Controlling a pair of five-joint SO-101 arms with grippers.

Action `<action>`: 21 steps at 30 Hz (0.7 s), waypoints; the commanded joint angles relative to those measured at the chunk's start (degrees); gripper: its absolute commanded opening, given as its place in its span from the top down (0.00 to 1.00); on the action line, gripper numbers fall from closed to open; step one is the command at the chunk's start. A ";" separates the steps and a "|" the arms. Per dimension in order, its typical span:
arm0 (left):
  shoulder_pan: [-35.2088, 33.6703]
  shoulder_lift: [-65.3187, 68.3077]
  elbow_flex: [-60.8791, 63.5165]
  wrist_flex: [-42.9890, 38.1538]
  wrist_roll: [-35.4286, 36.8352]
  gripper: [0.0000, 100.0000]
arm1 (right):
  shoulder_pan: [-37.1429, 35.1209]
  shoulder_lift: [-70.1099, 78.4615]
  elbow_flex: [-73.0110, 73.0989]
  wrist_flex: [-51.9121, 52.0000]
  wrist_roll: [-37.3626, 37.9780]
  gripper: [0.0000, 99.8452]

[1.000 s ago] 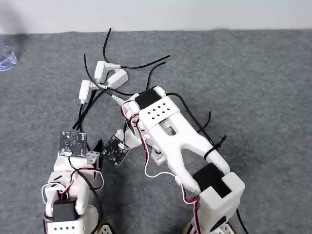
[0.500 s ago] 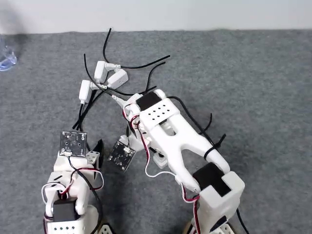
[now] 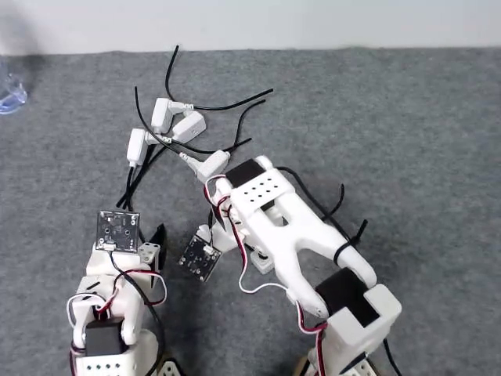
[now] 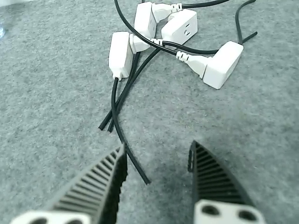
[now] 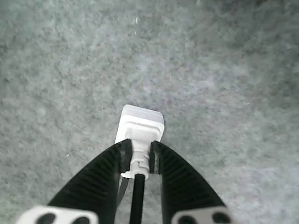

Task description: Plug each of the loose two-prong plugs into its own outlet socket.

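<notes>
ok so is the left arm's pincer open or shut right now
Open. The left pincer's black ribbed fingers stand well apart above the grey carpet, with nothing gripped between them.

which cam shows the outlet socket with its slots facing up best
The left wrist view: the outlet socket is close there, its slots plain to see. The high view has the socket far off, slots too small to tell. The right wrist view looks at the white plug in the right gripper instead.

we log a grey felt-like mat, a pale wall strip behind it, and a clear bluish object (cut off at the edge).
</notes>
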 commanded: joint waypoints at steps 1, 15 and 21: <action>0.18 -0.62 -0.84 -1.76 -0.70 0.79 | 0.75 0.75 3.16 -3.03 -1.32 0.99; 0.18 -0.62 -0.84 -1.85 -0.70 0.79 | -1.89 -18.95 -3.78 2.68 -17.93 0.57; 0.18 -0.62 -0.84 -2.02 -0.79 0.79 | -4.79 -30.55 -3.87 3.30 -22.24 0.57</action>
